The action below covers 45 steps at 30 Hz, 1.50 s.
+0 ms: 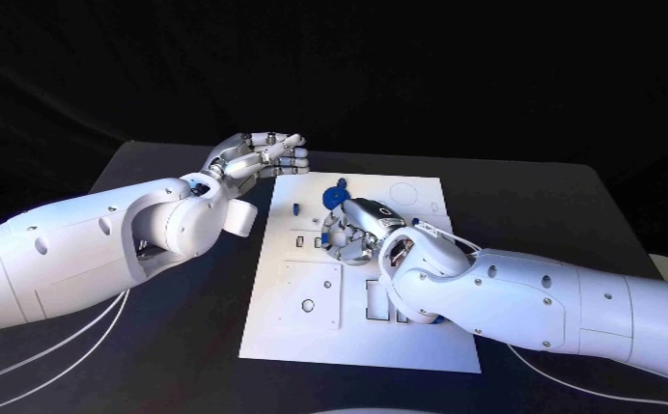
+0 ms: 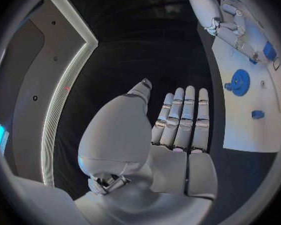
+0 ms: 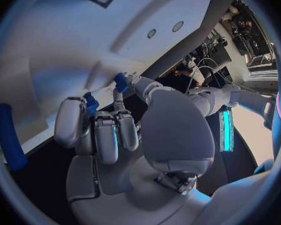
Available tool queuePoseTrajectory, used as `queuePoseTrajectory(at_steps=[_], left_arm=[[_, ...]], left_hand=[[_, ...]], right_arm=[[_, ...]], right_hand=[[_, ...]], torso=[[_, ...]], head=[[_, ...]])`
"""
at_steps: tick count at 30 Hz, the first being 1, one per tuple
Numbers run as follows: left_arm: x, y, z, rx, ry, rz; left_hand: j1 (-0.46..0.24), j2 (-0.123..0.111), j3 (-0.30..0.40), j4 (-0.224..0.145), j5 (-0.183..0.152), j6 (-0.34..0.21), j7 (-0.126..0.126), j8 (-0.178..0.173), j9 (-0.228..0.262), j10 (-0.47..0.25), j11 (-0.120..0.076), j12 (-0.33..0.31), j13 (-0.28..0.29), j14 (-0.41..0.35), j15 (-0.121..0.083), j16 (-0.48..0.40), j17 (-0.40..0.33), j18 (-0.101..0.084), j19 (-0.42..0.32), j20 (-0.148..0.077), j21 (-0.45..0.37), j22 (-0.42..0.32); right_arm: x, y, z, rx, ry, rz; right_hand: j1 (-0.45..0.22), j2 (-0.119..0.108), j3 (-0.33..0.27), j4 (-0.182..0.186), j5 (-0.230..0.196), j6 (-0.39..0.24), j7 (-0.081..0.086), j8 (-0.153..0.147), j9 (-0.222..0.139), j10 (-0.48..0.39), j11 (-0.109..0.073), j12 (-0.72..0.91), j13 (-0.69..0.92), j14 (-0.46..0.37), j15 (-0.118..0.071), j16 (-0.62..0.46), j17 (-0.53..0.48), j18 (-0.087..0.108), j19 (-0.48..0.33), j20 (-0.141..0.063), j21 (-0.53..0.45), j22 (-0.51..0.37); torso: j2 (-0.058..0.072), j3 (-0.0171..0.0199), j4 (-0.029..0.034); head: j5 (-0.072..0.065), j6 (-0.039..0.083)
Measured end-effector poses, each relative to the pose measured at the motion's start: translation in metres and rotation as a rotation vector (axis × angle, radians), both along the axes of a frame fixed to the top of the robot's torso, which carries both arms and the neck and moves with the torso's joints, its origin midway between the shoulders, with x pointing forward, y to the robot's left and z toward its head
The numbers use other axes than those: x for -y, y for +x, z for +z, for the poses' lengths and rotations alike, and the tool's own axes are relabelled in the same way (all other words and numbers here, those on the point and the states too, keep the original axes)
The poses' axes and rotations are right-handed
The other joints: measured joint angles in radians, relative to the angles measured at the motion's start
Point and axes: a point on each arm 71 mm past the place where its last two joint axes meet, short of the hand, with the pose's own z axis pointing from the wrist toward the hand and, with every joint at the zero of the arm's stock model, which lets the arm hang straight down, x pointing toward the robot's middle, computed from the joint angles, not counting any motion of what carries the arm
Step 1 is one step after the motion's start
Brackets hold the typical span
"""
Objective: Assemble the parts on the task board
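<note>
The white task board (image 1: 418, 342) lies in the middle of the black table. My right hand (image 1: 365, 228) hovers over the board's upper middle, fingers curled over a round recess. Its thumb and a fingertip pinch a small blue part (image 3: 120, 81), which also appears beside those fingers as a blue part (image 2: 269, 51). A blue gear (image 1: 334, 196) stands on the board just beyond that hand. My left hand (image 1: 259, 155) hovers off the board's far left corner, fingers (image 2: 181, 117) straight and holding nothing.
A small blue block (image 2: 258, 114) sits near the board's edge past the gear (image 2: 240, 81). A long blue bar (image 3: 12, 140) lies on the board beside my right forearm. Bare black table runs along the board's left side.
</note>
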Motion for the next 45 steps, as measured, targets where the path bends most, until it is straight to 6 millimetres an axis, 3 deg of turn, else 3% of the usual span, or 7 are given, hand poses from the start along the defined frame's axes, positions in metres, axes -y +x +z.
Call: queuePoseTrajectory(at_steps=[18,25,31,34,37,42,45], left_arm=[[0.000,0.000,0.000,0.000,0.001,0.001],[0.000,0.001,0.000,-0.001,0.001,0.001],[0.000,0.001,-0.001,-0.001,0.001,0.001],[0.000,0.001,-0.001,-0.001,0.002,0.001],[-0.001,0.001,-0.001,0.001,0.011,0.001],[-0.005,0.003,-0.003,0.009,0.066,-0.004],[-0.008,0.005,-0.005,0.006,0.125,-0.012]], left_hand=[[-0.004,0.004,-0.007,0.001,0.000,0.000,0.000,0.000,0.002,0.000,0.000,0.000,0.001,0.000,0.000,-0.005,0.001,0.000,0.000,0.000,0.000,-0.002],[-0.004,0.004,-0.007,0.001,0.000,0.000,0.000,0.000,0.002,0.000,0.000,0.000,0.001,0.000,0.000,-0.005,0.001,0.000,0.000,0.000,0.000,-0.002],[-0.004,0.004,-0.007,0.001,0.000,0.000,0.000,0.000,0.002,0.000,0.000,0.000,0.001,0.000,0.000,-0.005,0.001,0.000,0.000,0.000,0.000,-0.002],[-0.004,0.004,-0.007,0.001,0.000,0.000,0.000,0.000,0.002,0.000,0.000,0.000,0.001,0.000,0.000,-0.005,0.001,0.000,0.000,0.000,0.000,-0.002],[-0.004,0.004,-0.021,0.008,0.000,0.000,0.000,0.000,0.004,0.002,0.002,-0.003,0.001,0.000,0.000,-0.005,0.003,0.000,0.000,0.000,-0.004,-0.003],[-0.041,0.008,-0.091,0.050,-0.022,0.045,0.006,0.010,0.018,0.044,-0.013,-0.012,0.005,0.065,-0.025,0.017,0.031,0.000,0.064,-0.013,0.020,0.000],[-0.022,0.028,-0.108,0.058,0.069,0.114,-0.027,0.030,0.031,0.140,-0.053,0.005,0.018,0.167,-0.064,0.055,0.065,0.000,0.153,-0.048,0.060,0.013]], right_arm=[[0.001,0.000,-0.001,-0.003,-0.003,-0.003],[0.001,0.000,-0.001,-0.004,-0.001,-0.001],[0.001,-0.001,-0.001,-0.005,0.001,0.001],[0.001,-0.002,0.000,-0.004,0.005,0.002],[0.006,-0.005,0.002,0.002,0.018,0.002],[0.022,-0.008,0.014,0.024,0.072,0.003],[0.034,-0.006,0.031,0.044,0.125,0.009]], right_hand=[[-0.013,-0.013,0.000,0.000,-0.012,-0.027,0.012,-0.020,-0.010,-0.012,0.012,-0.014,0.000,0.000,0.007,0.000,0.000,0.000,-0.004,0.004,-0.011,-0.006],[-0.030,-0.030,-0.056,0.025,-0.110,-0.070,0.023,-0.044,-0.030,-0.020,0.020,-0.019,0.000,0.000,0.022,0.000,0.000,0.000,-0.007,0.018,-0.022,-0.008],[-0.030,-0.030,-0.135,0.048,-0.128,-0.089,0.027,-0.054,-0.044,-0.023,0.023,-0.019,0.000,0.000,0.022,0.000,0.000,0.000,-0.007,0.018,-0.024,-0.008],[0.011,0.000,-0.242,0.082,-0.128,-0.123,0.033,-0.070,-0.065,-0.029,0.035,-0.023,0.000,0.000,0.029,0.000,0.000,0.000,-0.007,0.030,-0.033,-0.008],[0.106,0.031,-0.401,0.160,-0.148,-0.163,0.045,-0.079,-0.098,-0.034,0.045,-0.031,0.000,0.001,0.044,0.000,0.000,0.000,-0.007,0.036,-0.042,-0.007],[0.170,0.058,-0.435,0.185,-0.102,-0.144,0.041,-0.057,-0.111,-0.040,0.046,-0.041,0.001,0.001,0.044,0.000,0.000,0.000,-0.013,0.040,-0.063,-0.019],[0.187,0.075,-0.411,0.183,-0.077,-0.121,0.032,-0.038,-0.112,-0.072,0.039,-0.072,0.001,0.001,0.044,-0.006,0.000,0.002,-0.040,0.032,-0.116,-0.058]], torso=[[0.000,0.0004,0.0000],[0.001,-0.0002,0.0002],[0.001,-0.0003,0.0001],[0.001,-0.0003,0.0002],[0.001,0.0003,0.0002],[-0.002,0.0016,-0.0006],[-0.005,0.0030,-0.0024]], head=[[-0.002,0.001],[-0.002,0.000],[-0.002,0.000],[-0.003,0.000],[-0.004,-0.001],[-0.007,0.001],[-0.006,0.004]])
